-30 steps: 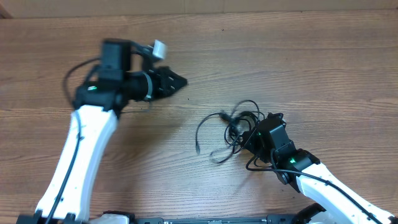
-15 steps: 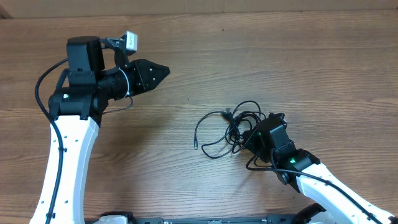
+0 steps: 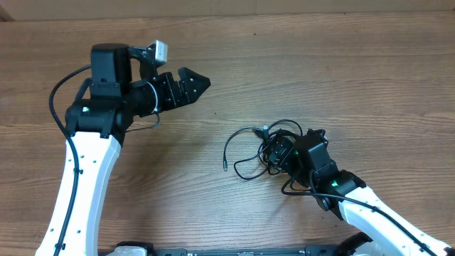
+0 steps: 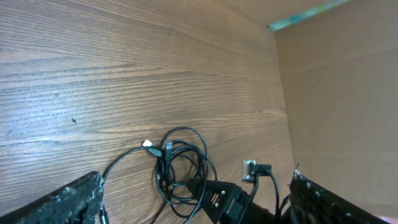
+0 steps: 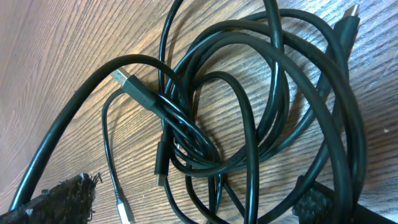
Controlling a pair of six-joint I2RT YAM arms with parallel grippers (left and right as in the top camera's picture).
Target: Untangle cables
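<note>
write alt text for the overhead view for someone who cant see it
A tangled bundle of thin black cables lies on a wooden table, with the right arm's open pincer at the bundle. The left arm's pincer, also open, hangs apart at upper left, pointing toward the cables.

the left arm (image 3: 82, 171) rises along the left side, its left gripper (image 3: 192, 82) pointing right with jaws spread wide, while the right arm (image 3: 377, 217) stretches from the near right, its right gripper (image 3: 279, 151) aimed left, jaws equally wide.
</note>
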